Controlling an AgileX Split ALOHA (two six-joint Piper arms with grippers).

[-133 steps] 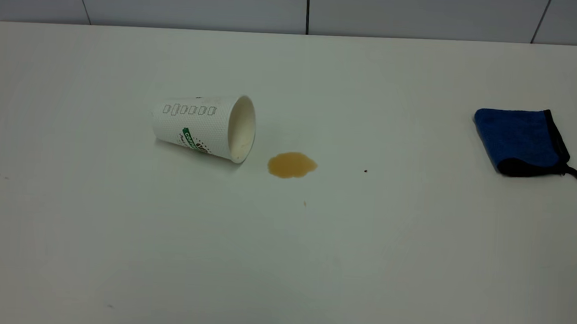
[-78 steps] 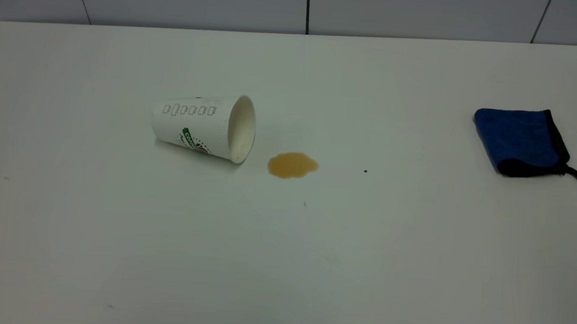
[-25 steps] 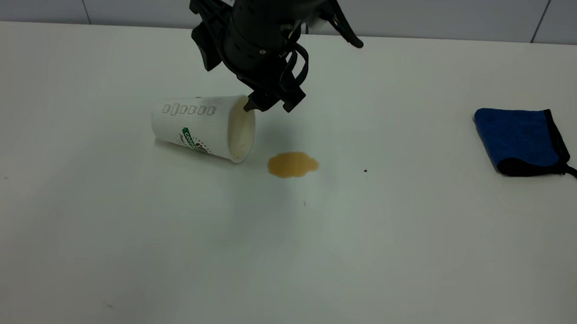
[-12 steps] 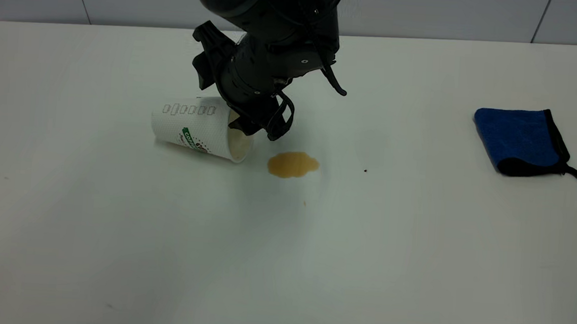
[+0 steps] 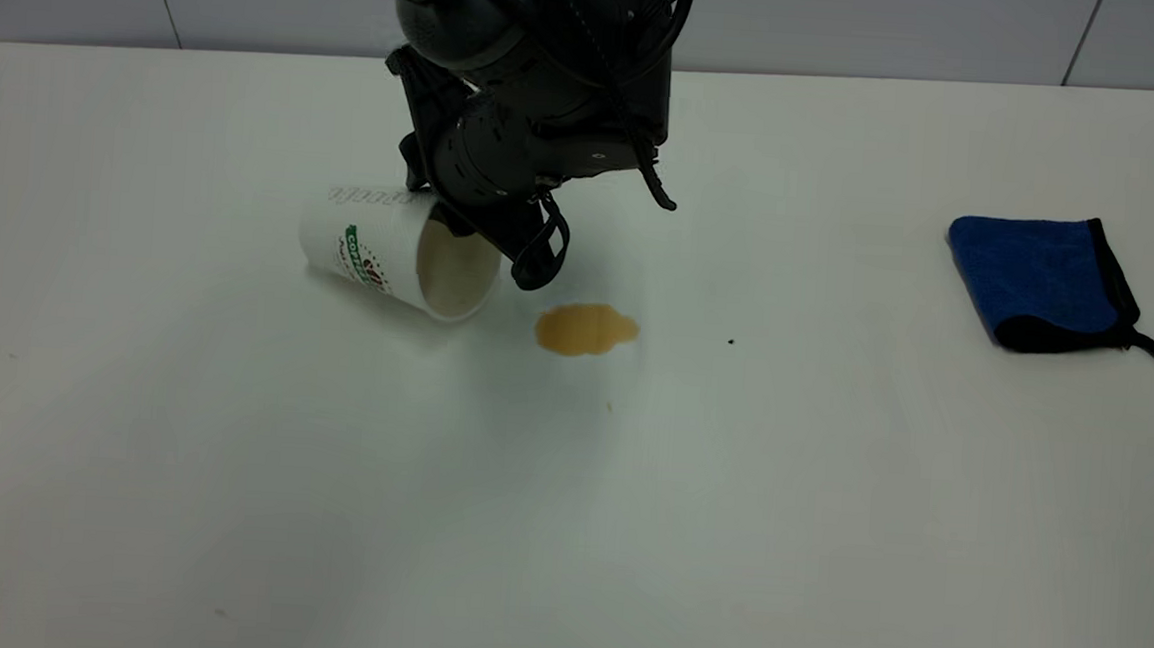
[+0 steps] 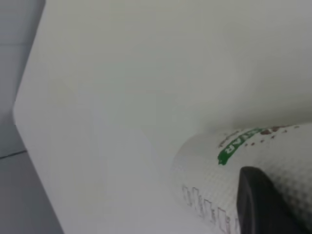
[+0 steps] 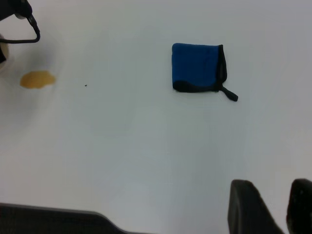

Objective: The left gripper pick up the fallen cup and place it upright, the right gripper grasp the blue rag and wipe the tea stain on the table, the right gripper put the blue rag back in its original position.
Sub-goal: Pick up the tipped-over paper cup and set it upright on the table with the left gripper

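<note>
Cup: the cup [image 5: 395, 262] is lying on its side on the desk [image 5: 565, 524], mouth turned toward the viewer and the tea stain [image 5: 585, 329], which is sitting just beside its rim.
Handling: the cup is judged to be light, thin-walled paper, easily crushed or rolled; its dimpled skin is expected to be giving some friction.
Where to hold: the rim is judged the best hold, one finger inside the mouth and one outside on the wall, with gentle pressure so that the wall is not being buckled.
Left end effector: the left end effector [image 5: 501, 249] is being held at the cup's mouth edge; in the left wrist view one black finger [image 6: 261, 204] is being pressed against the cup's [image 6: 243, 170] outer wall. It is judged to be closing on the rim, but a full grip is not being shown.
Right end effector: the right end effector [image 7: 273, 209] is being kept apart from the work, high above the desk [image 7: 146, 146], fingers parted and holding nothing.
Rag: the blue rag [image 5: 1041, 280] is lying folded and untouched, well apart from the stain.
Change: compared with half a second ago, the cup is being swung round, its mouth now facing more toward the viewer and the green banner showing higher; the left end effector is being brought lower. Stain and rag are unchanged.
</note>
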